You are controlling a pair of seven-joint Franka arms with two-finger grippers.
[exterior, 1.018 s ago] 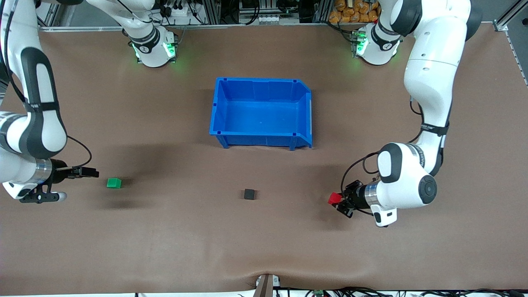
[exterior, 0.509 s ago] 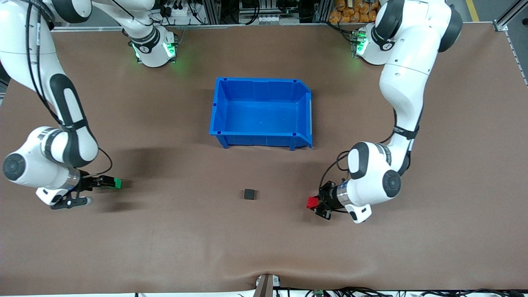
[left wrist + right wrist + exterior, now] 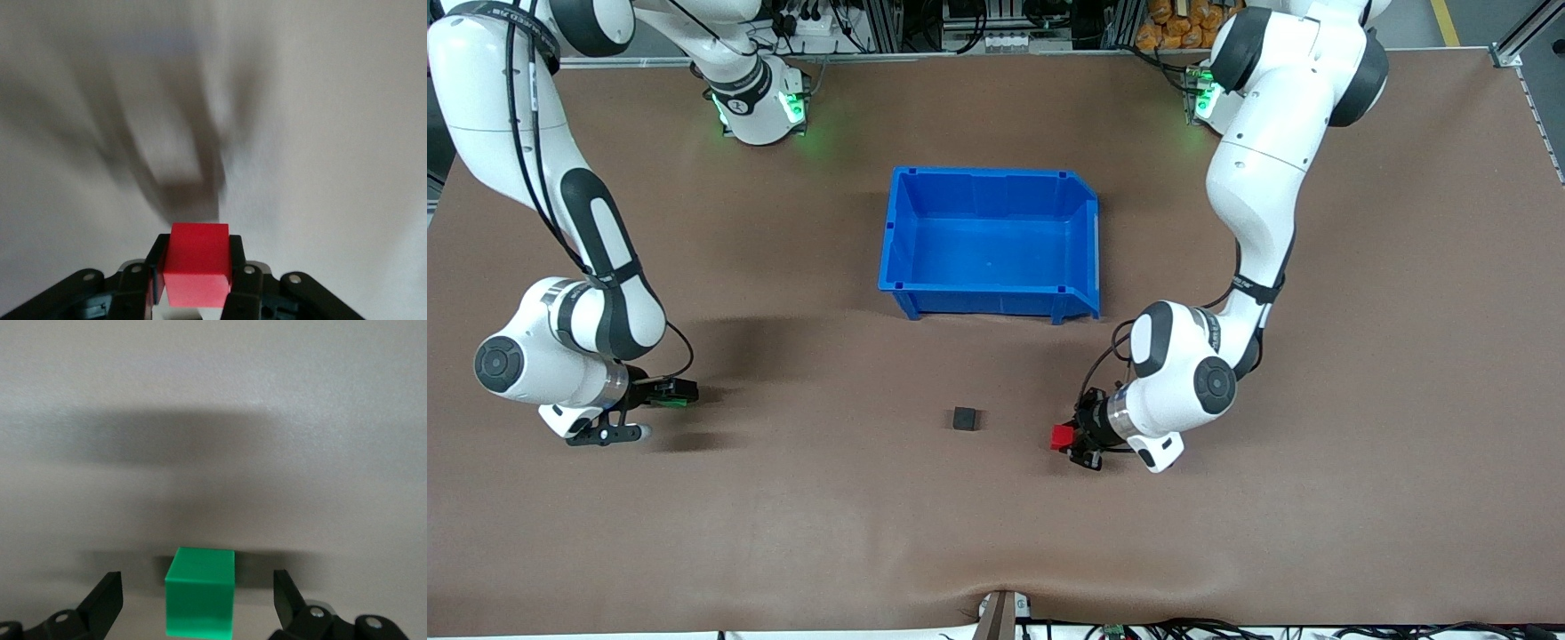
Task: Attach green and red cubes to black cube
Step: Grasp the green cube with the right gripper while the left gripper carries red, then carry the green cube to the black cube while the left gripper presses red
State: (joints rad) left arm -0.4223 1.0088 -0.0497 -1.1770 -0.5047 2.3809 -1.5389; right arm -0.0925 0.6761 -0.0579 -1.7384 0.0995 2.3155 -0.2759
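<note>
Now that the left gripper has carried the held red cube closer to the black cube, the right gripper's wide fingers have reached the green cube.

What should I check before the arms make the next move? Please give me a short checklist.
1. Left gripper shut on red cube: ok.
2. Right gripper open, green cube between its fingers: ok.
3. Green cube gripped: not ok, fingers stand apart from it.
4. Black cube lies free on the table: ok.
5. Red cube touches black cube: not ok, a gap remains.
</note>
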